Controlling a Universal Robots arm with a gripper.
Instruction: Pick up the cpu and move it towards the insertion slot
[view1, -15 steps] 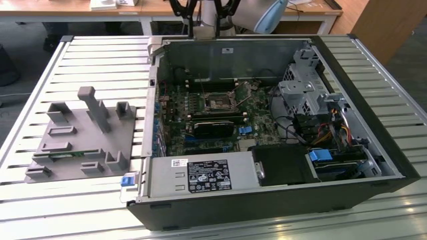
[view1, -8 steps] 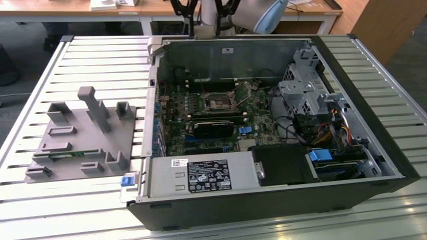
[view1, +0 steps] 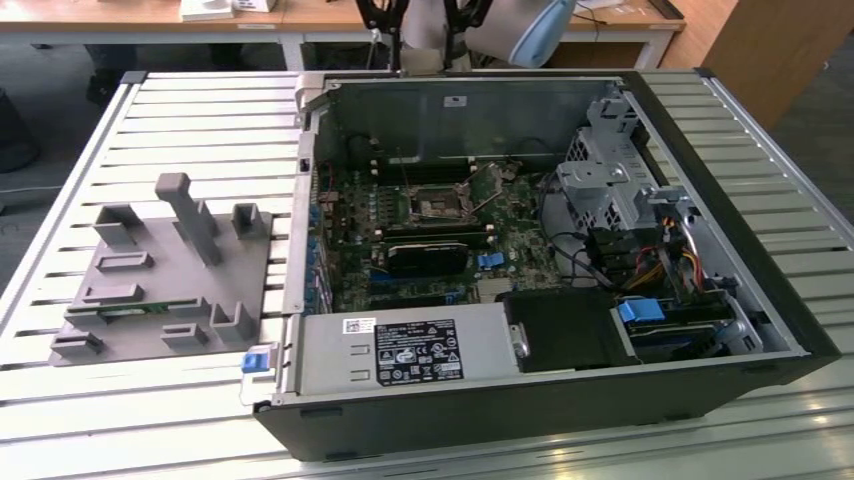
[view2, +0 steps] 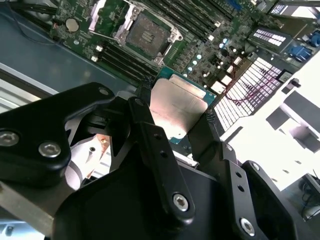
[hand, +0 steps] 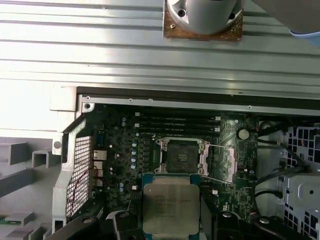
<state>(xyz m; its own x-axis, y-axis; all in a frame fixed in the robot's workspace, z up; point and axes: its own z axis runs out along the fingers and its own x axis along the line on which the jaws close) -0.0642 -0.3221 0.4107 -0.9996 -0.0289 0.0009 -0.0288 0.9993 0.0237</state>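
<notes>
My gripper (view2: 178, 104) is shut on the cpu (view2: 176, 111), a flat square chip with a silvery top, gripped at two opposite edges by the black fingers (view2: 150, 130). In the first wrist view the cpu (hand: 170, 206) hangs between the gripper (hand: 170, 219) fingers, just short of the insertion slot (hand: 182, 155). The slot is a square socket with a silver frame and a dark centre, and its lid is swung open. It also shows on the motherboard beyond the chip in the second wrist view (view2: 145, 32), and in the exterior view (view1: 438, 207) inside the open case.
The open computer case (view1: 694, 300) lies on a slatted metal table (view1: 200, 110). A grey plastic fixture (view1: 160, 270) stands at the exterior view's left. Memory slots (hand: 177, 122), cables (view1: 587, 255), a drive cage (view1: 607, 185) and the power supply (view1: 400, 350) surround the socket.
</notes>
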